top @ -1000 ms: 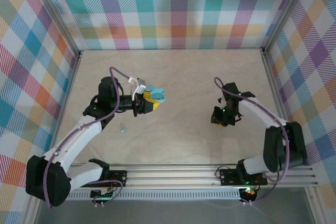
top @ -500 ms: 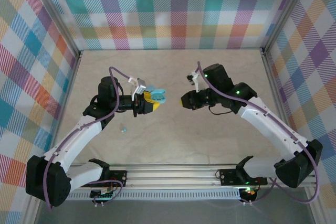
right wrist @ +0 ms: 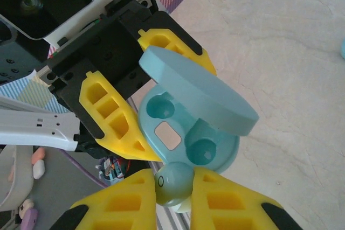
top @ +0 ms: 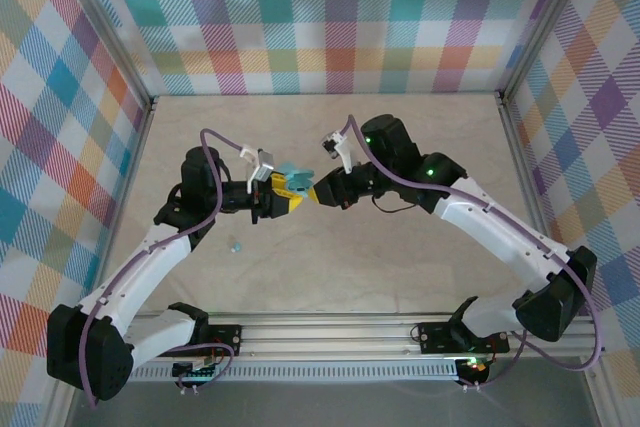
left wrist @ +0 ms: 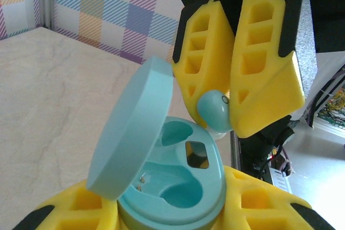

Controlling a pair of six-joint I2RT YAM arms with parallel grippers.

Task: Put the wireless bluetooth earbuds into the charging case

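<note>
**Near to far.** Nearest the arm bases, a loose earbud [top: 236, 245] is lying on the table [top: 400, 267]. It sits at about 7 o'clock from the charging case [top: 295, 175] and well apart from it. We are taking it as a piece waiting for a later pick.

Farther out, over mid-table, the left hand [top: 287, 197] is closed on the case, gripping its base from both sides. We are reading this hold as a way of presenting the open mouth steadily to the other arm.

In the left wrist view the lid [left wrist: 132, 138] is standing hinged up at 10 o'clock, so that both wells [left wrist: 180, 193] are exposed. Both wells are empty.

At 3 o'clock from the case in the top view, the right hand [top: 326, 193] is pinching a second earbud [right wrist: 173, 182] between its fingertips. In the right wrist view this earbud is hanging just beside the case rim at 6 o'clock, close to the nearer well but not yet seated. We are judging the insertion of the first earbud to be the step in hand, calling for fine alignment over that well.

Farthest off, the plaid back wall [top: 320, 17] is closing the scene.
</note>
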